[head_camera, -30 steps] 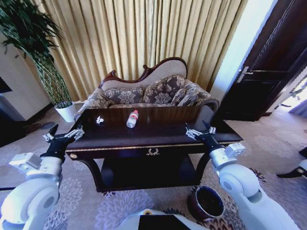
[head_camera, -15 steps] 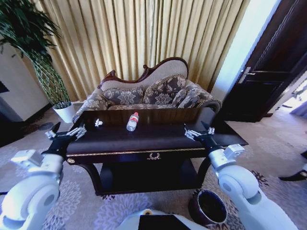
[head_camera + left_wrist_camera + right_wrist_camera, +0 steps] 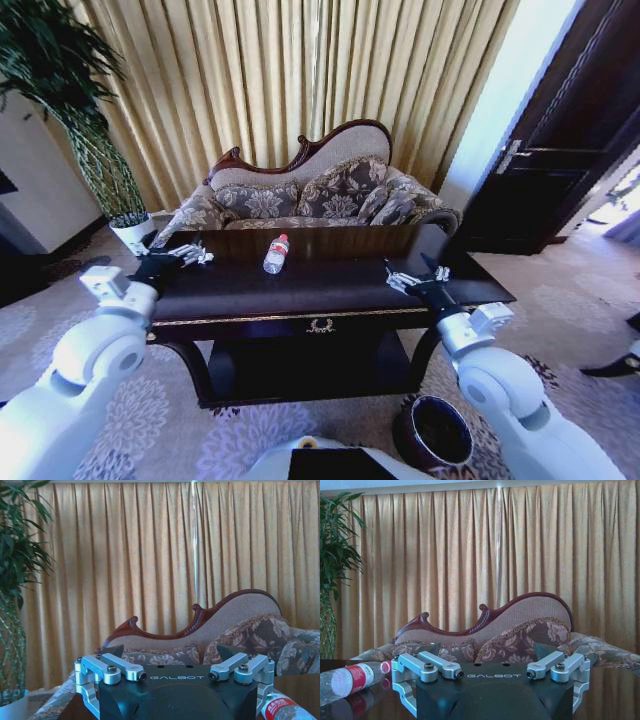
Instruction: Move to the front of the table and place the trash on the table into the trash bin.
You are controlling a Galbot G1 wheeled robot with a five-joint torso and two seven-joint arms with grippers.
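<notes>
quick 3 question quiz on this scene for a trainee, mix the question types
1. True or false: the bottle lies on its side on the table.
2. Which gripper is nearest the white crumpled scrap? A. left gripper B. right gripper
3. Fill in: the trash bin stands on the carpet near the table's front ____ corner, robot's side.

Key: 1 true; 2 A; 3 right.

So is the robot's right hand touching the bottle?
Apart. In the head view the right gripper hovers open over the table's right part, with bare dark tabletop between it and the plastic bottle.
</notes>
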